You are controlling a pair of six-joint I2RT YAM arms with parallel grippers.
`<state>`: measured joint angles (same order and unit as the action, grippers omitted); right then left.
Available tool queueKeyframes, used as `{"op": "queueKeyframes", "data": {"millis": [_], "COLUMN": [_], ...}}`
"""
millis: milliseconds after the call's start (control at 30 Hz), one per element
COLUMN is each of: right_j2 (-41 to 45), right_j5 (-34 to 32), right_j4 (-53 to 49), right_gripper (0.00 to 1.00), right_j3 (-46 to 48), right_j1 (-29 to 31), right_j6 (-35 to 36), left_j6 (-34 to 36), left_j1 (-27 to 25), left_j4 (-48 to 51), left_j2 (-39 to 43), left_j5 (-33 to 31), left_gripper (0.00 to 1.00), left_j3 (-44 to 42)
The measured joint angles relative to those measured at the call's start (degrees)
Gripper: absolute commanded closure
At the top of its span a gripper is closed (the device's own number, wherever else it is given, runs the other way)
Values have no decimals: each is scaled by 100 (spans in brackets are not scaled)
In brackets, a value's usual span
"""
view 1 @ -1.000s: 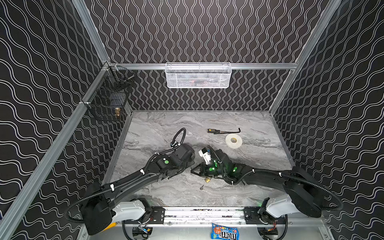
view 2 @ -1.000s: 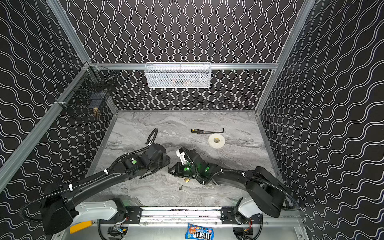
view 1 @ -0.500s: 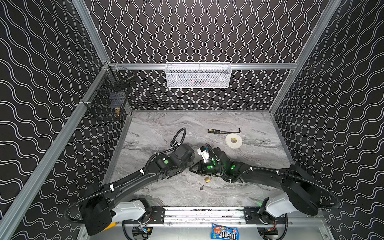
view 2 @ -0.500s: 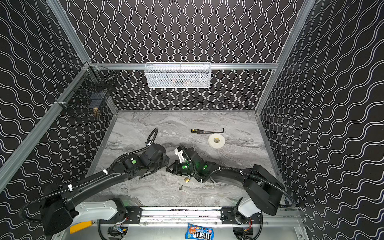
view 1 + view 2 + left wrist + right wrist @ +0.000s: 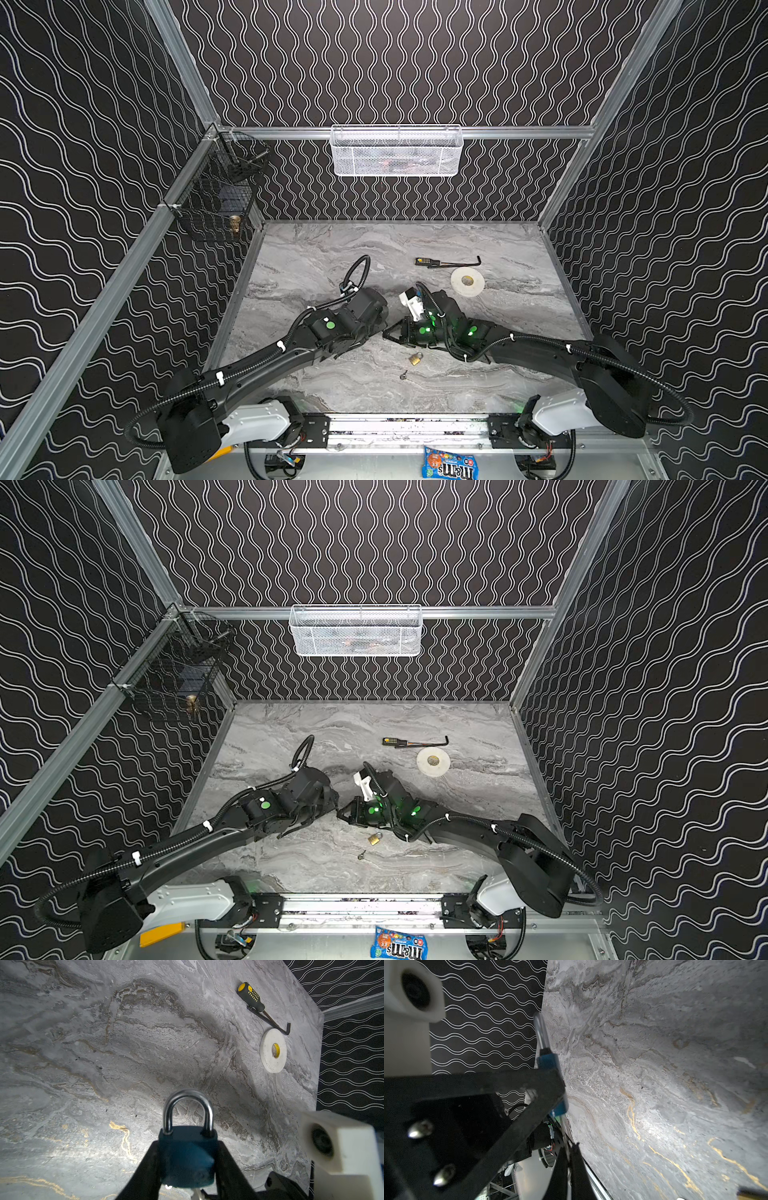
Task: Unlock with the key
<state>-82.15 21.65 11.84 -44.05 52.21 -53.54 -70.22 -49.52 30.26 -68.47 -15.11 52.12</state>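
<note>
Padlock (image 5: 188, 1157), blue body, steel shackle closed: clamped across its 2 narrow sides by the left gripper (image 5: 188, 1147), over the middle of the table (image 5: 104, 1043). Right gripper (image 5: 571, 1153) is pinched tight, apparently on the thin key (image 5: 197, 1194) at the keyhole end. Judged dense, rigid, slick; grip the body.

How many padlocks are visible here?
2. The blue padlock is held in the left gripper; the brass padlock lies on the table. A brass item in the black basket may be another.
</note>
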Motion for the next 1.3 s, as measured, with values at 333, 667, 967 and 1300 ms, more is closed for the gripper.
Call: {"op": "queueKeyframes", "data": {"millis": [333,667,967,1300], "right_j2": [426,354,293,251], "right_j5": [-1023,-1683,-1856,-1884], "right_j4": [-219,-133,-181,-673], "right_gripper": [100,100,100,100], "right_j3": [118,-9,-256,-586], "right_j1": [409,693,708,638], "right_j6": [-240,-234,-232,44], "left_j6": [-560,-935,-1040,-1058], "left_j1": [0,0,-114,-258], "left_j4": [-271,-330,-284,-518], "left_j2": [151,442,549,675], "left_j5": [264,321,151,-109], "left_gripper": [100,100,100,100], "left_j3": [-133,-243,-168,-284]}}
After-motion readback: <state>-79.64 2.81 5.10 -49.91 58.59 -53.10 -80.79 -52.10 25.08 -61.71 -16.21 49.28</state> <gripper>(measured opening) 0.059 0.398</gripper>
